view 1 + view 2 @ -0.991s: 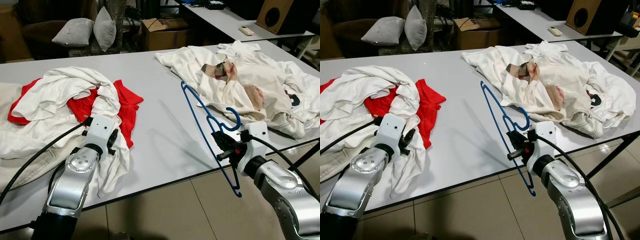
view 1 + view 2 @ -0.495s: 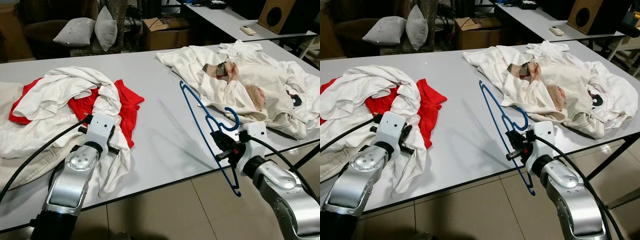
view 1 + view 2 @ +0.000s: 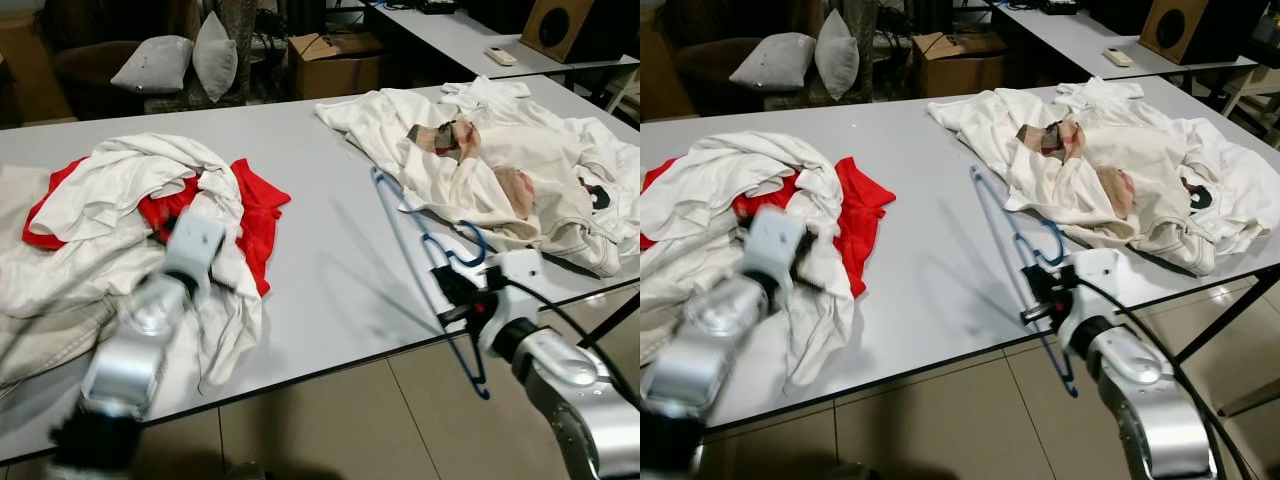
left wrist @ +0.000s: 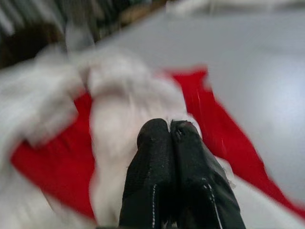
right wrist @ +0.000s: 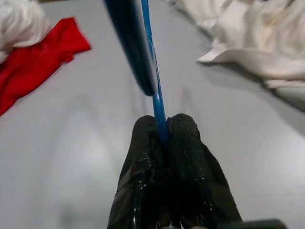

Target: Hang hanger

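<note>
1. At table's (image 3: 330, 250) near edge, right gripper (image 5: 162, 136) pinching blue hanger (image 3: 425, 240); keep pinch firm.
2. Lift hook (image 3: 470, 243) clear of white clothes (image 3: 500, 160).
3. Left gripper (image 4: 170, 133) pressed together over white garment (image 4: 52, 148); keep clear.

Silver jointed arms, white wrist blocks, black cables, black-fingered right hand (image 3: 1040, 297)

White clothes (image 3: 500, 160) and a red garment (image 3: 255, 215) lie on the grey table (image 3: 330, 260).
</note>
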Tool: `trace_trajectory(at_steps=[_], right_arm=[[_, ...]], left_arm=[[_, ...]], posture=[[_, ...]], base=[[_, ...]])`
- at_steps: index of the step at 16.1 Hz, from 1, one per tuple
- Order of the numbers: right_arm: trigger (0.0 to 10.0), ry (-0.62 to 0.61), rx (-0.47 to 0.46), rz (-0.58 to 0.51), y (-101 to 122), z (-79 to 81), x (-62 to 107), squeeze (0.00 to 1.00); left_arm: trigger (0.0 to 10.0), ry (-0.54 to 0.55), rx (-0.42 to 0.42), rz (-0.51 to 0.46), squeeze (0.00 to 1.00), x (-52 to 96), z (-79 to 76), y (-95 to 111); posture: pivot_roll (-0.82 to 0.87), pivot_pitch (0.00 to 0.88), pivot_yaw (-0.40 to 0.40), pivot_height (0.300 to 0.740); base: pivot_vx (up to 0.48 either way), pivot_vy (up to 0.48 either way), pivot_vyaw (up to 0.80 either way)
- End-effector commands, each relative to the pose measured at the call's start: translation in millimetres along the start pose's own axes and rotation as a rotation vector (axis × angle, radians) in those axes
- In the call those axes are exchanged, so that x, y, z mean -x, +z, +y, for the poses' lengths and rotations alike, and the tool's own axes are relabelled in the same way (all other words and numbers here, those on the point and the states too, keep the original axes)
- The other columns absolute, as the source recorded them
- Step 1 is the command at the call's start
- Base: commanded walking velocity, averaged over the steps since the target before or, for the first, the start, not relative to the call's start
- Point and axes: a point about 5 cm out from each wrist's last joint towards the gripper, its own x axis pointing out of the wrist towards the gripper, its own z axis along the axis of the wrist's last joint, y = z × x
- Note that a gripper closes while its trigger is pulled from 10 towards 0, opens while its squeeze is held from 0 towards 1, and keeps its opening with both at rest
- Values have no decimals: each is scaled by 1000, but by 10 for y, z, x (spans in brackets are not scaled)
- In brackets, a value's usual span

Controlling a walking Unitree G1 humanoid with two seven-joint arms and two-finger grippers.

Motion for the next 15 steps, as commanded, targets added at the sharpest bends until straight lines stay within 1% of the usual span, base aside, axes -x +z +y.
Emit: trace_trajectory(at_steps=[1,2,4,5,6,8,9,10,11,12,13,14,15], right_arm=[[10000,-42,9,-37,74,-69,-4,0],[10000,-60,0,-49,96,-88,-18,0],[10000,-81,-6,-62,118,-105,-36,0],[10000,-91,-15,-72,133,-110,-46,0],[10000,-99,-21,-86,163,-104,-55,0],[10000,-110,-23,-97,185,-114,-61,0],[10000,-128,-27,-110,207,-135,-62,0],[10000,-132,-28,-114,212,-140,-61,0],[10000,-142,-32,-120,219,-144,-56,0],[10000,-147,-36,-123,219,-139,-50,0],[10000,-148,-36,-123,218,-136,-48,0],[10000,-150,-42,-124,213,-122,-41,0],[10000,-152,-42,-124,210,-111,-43,0]], left_arm=[[0,1,2,-96,0,-18,167,208],[0,-16,6,-151,0,-30,279,355],[0,-43,-11,-217,0,-41,406,542],[0,-81,-47,-264,0,-62,496,684],[0,-129,-102,-314,0,-101,639,855],[0,-124,-157,-342,0,-130,790,980],[0,-107,-181,-384,0,-131,945,1161],[0,-107,-189,-394,0,-127,970,1200],[0,-136,-184,-438,0,-102,988,1321],[0,-183,-177,-466,0,-95,979,1390],[0,-202,-174,-472,0,-94,967,1404],[0,-274,-145,-493,0,-82,843,1429],[0,-359,-133,-500,0,-74,676,1402]], posture=[[29,0,11,740],[34,0,9,740],[39,0,6,740],[42,0,2,740],[46,0,2,740],[46,0,2,740],[48,0,4,740],[48,0,4,740],[47,0,10,740],[46,0,11,740],[46,0,11,740],[44,0,11,740],[44,0,11,740]], base=[[0,0,0],[0,0,0],[0,0,0],[0,0,0],[0,0,0],[0,0,0],[0,0,0],[0,0,0],[0,0,0],[0,0,0],[0,0,0],[0,0,0],[0,0,0]])
